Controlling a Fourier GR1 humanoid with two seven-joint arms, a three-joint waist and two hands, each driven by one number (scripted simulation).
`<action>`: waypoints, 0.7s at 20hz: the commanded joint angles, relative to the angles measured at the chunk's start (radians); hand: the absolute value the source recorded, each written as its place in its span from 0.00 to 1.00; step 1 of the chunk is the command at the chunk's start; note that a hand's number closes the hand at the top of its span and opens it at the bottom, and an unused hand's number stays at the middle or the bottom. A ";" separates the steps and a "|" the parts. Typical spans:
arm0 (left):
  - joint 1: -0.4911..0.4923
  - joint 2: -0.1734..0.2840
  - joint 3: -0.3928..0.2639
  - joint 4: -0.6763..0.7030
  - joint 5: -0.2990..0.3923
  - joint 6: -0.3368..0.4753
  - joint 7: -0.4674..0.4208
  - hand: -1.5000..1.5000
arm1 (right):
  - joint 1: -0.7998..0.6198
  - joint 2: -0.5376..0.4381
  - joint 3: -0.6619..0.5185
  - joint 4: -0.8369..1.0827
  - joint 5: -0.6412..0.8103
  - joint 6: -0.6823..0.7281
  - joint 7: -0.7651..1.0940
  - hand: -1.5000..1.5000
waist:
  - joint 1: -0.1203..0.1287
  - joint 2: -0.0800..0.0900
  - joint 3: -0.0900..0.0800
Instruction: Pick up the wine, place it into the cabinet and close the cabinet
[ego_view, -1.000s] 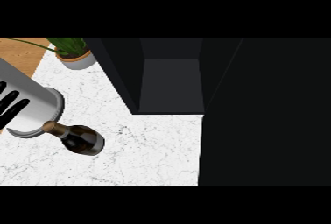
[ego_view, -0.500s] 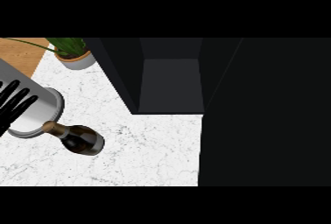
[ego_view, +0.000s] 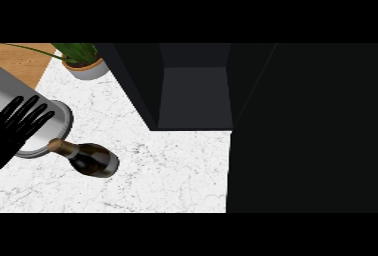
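Status of task: not begun, as far as the view showed. The wine bottle (ego_view: 90, 158) stood on the white marbled counter (ego_view: 170, 170), left of centre, unheld. The cabinet (ego_view: 193, 95) was open, its dark interior and shelf exposed at upper centre; its door (ego_view: 303, 130) appeared to be the large dark panel filling the right side. Placing the bottle and closing the door were judged still to do.

Hands: one black hand (ego_view: 22, 125) showed at the left edge, fingers straight and spread apart, holding nothing, lying over a grey cylindrical canister (ego_view: 46, 131). Which hand it was could not be fixed with certainty; by position it was taken as the left. The right hand was not visible.

Other items: a potted plant (ego_view: 83, 60) in a grey pot at upper left, beside a wooden board (ego_view: 26, 62).

Obstructions: the canister stood just against the bottle's neck, so an approach from the left looked cramped. The counter between bottle and cabinet bore nothing visible.
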 joint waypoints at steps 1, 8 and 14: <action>-0.050 -0.014 0.043 0.109 -0.144 -0.096 -0.107 0.00 | 0.037 0.017 0.028 -0.020 0.017 0.019 -0.016 0.00 | -0.002 0.000 0.000; -0.074 -0.077 0.068 0.148 -0.425 -0.114 -0.290 0.00 | 0.058 0.021 0.038 -0.035 0.016 0.030 -0.030 0.00 | -0.010 0.003 -0.001; -0.092 -0.022 0.075 0.264 -0.544 -0.136 -0.430 0.00 | 0.000 0.029 0.060 -0.043 0.036 -0.015 0.025 0.00 | -0.016 0.006 -0.003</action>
